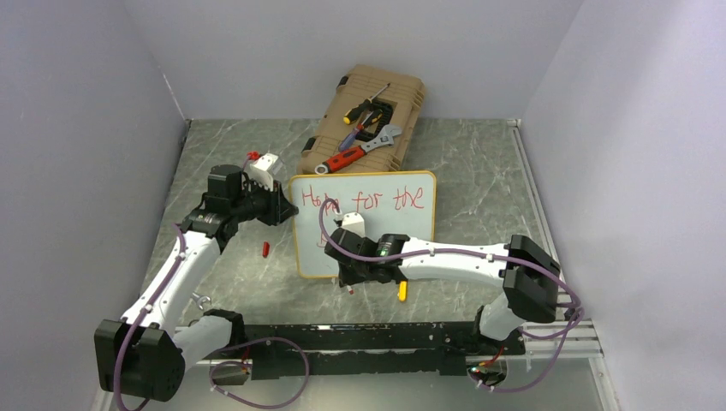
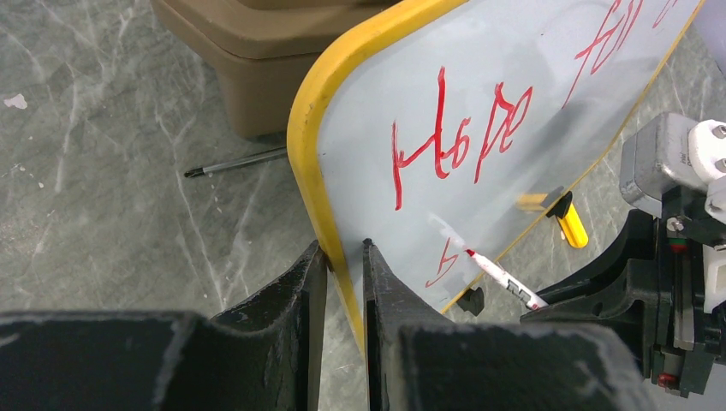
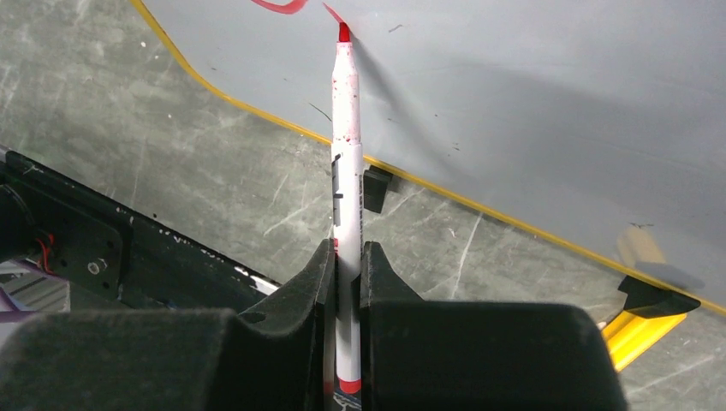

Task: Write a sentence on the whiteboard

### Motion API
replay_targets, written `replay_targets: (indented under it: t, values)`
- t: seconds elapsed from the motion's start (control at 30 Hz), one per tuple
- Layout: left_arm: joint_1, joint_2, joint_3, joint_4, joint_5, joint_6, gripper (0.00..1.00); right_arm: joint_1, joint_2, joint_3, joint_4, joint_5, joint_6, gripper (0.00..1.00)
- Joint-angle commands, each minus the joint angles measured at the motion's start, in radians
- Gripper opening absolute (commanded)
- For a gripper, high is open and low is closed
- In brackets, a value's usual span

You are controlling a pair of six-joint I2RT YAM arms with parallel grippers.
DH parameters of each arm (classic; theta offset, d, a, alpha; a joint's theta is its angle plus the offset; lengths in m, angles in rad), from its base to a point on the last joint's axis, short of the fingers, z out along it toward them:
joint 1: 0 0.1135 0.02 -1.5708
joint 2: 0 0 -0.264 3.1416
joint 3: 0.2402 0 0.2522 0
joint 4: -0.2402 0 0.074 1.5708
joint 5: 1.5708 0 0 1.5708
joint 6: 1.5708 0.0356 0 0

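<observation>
Second line of sentence (image 2: 462, 141) starting.
Right gripper (image 3: 345, 253) pinches marker (image 3: 345, 128) on whiteboard (image 3: 514, 86), left gripper (image 2: 344, 253) pinches its edge; next: steady strokes.

Glossy smooth whiteboard (image 2: 514, 201) with yellow plastic frame (image 2: 301, 150), matt marbled table (image 2: 103, 171), tan plastic tool case (image 1: 409, 98)

whiteboard (image 1: 402, 229): white, yellow frame | sentence (image 2: 462, 141): red | table (image 1: 479, 171): grey marbled
</observation>
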Motion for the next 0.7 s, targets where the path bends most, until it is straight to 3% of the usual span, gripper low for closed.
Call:
replay_targets:
  t: [0.0,0.67]
  values:
    - [-0.024,-0.005,0.020,-0.011,0.051,0.012,0.00,0.001,-0.017,0.003,-0.036,0.039,0.042,0.00]
    - [-0.025,-0.015,0.020,-0.013,0.045,0.014,0.00,-0.022,-0.029,0.042,-0.034,0.099,-0.002,0.00]
